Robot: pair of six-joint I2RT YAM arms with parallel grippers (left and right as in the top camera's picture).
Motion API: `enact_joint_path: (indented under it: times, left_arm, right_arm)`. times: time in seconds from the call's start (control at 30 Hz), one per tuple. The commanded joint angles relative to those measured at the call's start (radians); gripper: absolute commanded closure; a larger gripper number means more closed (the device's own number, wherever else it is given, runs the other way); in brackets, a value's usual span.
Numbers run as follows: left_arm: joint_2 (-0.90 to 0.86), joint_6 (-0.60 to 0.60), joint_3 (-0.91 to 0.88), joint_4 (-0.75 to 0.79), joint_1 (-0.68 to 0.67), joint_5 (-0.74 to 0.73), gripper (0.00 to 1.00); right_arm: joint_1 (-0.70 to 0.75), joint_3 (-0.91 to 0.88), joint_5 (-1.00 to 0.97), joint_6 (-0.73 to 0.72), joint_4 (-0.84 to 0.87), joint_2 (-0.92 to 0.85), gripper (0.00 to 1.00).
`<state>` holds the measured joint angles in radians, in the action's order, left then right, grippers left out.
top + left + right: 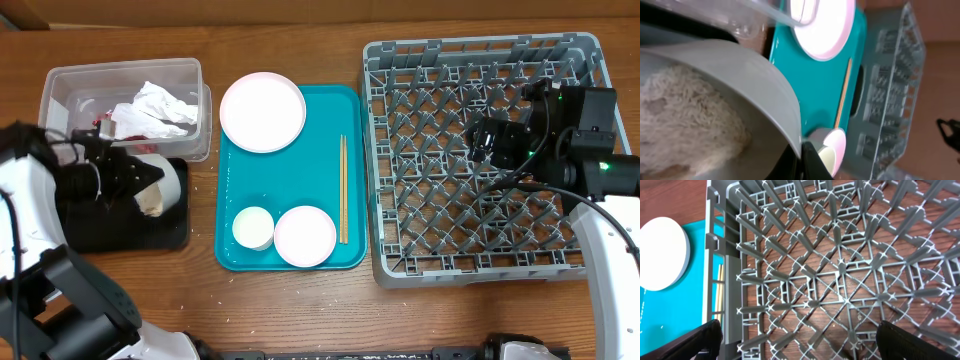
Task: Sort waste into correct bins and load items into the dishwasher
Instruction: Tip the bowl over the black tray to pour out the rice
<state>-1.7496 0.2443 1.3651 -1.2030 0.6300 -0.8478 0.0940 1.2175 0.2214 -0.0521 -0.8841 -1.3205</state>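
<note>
Overhead view: the left claw [148, 180] grips a white bowl [168, 186] by its rim, tipped above the black tray [120, 238] beneath it. Rice [685, 115] sits inside the bowl, so emptying looks unfinished. Just beyond that claw, the clear tub [60, 90] already holds the napkin [155, 108]. Off to its right, a pink plate [262, 112], cup [253, 227], second bowl [304, 236] and chopsticks [343, 190] wait on the teal tray [300, 170]. The right claw [485, 140] hangs open over the grey rack [400, 60], with nothing loaded below it.
</note>
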Motion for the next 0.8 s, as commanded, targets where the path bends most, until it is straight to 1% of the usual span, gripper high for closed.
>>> enact_joint_path:
  times: [0.0, 0.07, 0.1, 0.3, 0.33, 0.57, 0.7, 0.77]
  left_arm:
    - [0.004, 0.117, -0.074, 0.041, 0.074, -0.269, 0.96]
    - [-0.003, 0.159, -0.095, 0.039, 0.112, -0.352, 0.96]
    - [-0.006, 0.161, -0.101, 0.033, 0.134, -0.373, 0.96]
    - [-0.022, 0.160, -0.104, 0.022, 0.263, -0.438, 0.96]
    - [-0.026, 0.160, -0.104, 0.022, 0.287, -0.467, 0.96]
    - [-0.031, 0.157, -0.105, 0.014, 0.321, -0.619, 0.96]
    - [-0.031, 0.109, -0.105, -0.026, 0.320, -0.698, 0.96]
    - [-0.031, 0.089, -0.105, -0.009, 0.322, -0.695, 0.96]
  right_arm:
    - [0.003, 0.019, 0.009, 0.000, 0.003, 0.002, 0.00]
    - [0.003, 0.019, 0.009, 0.000, 0.002, 0.002, 0.00]
    - [0.003, 0.019, 0.009, 0.000, 0.002, 0.002, 0.00]
    - [0.003, 0.019, 0.009, 0.000, 0.002, 0.002, 0.00]
    - [0.003, 0.019, 0.009, 0.000, 0.002, 0.002, 0.00]
    - [0.003, 0.019, 0.009, 0.000, -0.006, 0.002, 0.00]
    - [0.003, 0.019, 0.009, 0.000, -0.015, 0.002, 0.00]
    - [0.003, 0.019, 0.009, 0.000, -0.017, 0.002, 0.00]
